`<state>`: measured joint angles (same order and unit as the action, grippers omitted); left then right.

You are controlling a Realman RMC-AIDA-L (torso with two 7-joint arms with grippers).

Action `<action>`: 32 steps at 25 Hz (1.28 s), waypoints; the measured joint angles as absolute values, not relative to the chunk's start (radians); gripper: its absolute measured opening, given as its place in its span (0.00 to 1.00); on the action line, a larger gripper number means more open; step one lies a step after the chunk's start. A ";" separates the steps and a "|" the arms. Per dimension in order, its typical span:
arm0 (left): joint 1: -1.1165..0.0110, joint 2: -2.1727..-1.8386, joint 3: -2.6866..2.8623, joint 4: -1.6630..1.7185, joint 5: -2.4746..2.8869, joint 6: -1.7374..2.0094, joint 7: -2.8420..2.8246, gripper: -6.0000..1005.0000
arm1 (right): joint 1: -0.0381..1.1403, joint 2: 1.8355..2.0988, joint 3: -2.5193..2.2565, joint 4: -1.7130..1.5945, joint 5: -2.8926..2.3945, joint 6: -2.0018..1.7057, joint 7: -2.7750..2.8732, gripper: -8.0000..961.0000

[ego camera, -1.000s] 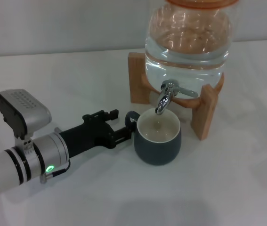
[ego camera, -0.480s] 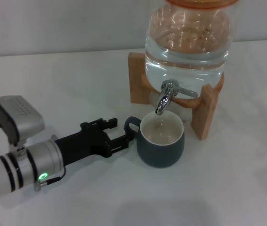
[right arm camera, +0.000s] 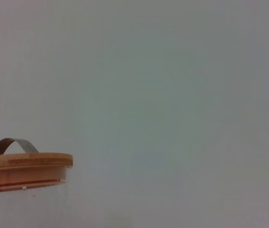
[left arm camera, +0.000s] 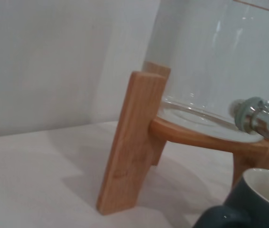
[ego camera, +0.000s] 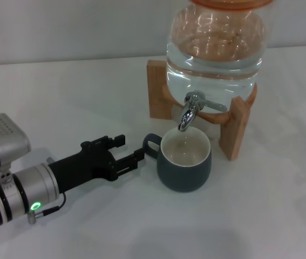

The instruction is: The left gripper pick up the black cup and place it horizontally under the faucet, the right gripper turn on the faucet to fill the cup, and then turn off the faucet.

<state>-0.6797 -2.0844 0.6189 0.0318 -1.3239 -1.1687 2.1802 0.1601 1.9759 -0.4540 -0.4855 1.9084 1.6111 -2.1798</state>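
On the white worktop, centre-right in the head view, the black cup stands upright directly below the spout of the faucet. Its cream inside faces up and its loop handle points left. The faucet is chrome, its lever pointing right, and is fitted to a clear water jar that rests on a wooden stand at the far side. No brand, label or legible writing can be made out on the cup, jar, stand or arm.

The left end effector lies low over the worktop to the left of the cup, its 2 fingers pointing right toward the handle. The fingers are spread and hold nothing. The near fingertip sits just beside the handle, and contact cannot be confirmed. A green light shows on the silver-grey cuff behind it.

The left wrist view shows the stand's upright, the jar base, the faucet and the cup rim.

The right end effector is not seen. The right wrist view shows only the jar's wooden lid with a metal handle, against a plain wall.
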 joint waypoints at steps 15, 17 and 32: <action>-0.449 -2.080 0.612 0.230 -1.395 -1.324 2.164 0.66 | 0.120 1.983 -0.467 -0.633 1.864 1.697 -2.089 0.86; -0.422 -2.080 0.612 0.250 -1.429 -1.332 2.166 0.66 | 0.115 1.993 -0.466 -0.695 1.830 1.718 -2.040 0.86; -0.269 -2.080 0.610 0.294 -1.821 -1.312 2.261 0.66 | 0.121 2.002 -0.856 -1.060 1.703 1.747 -1.731 0.86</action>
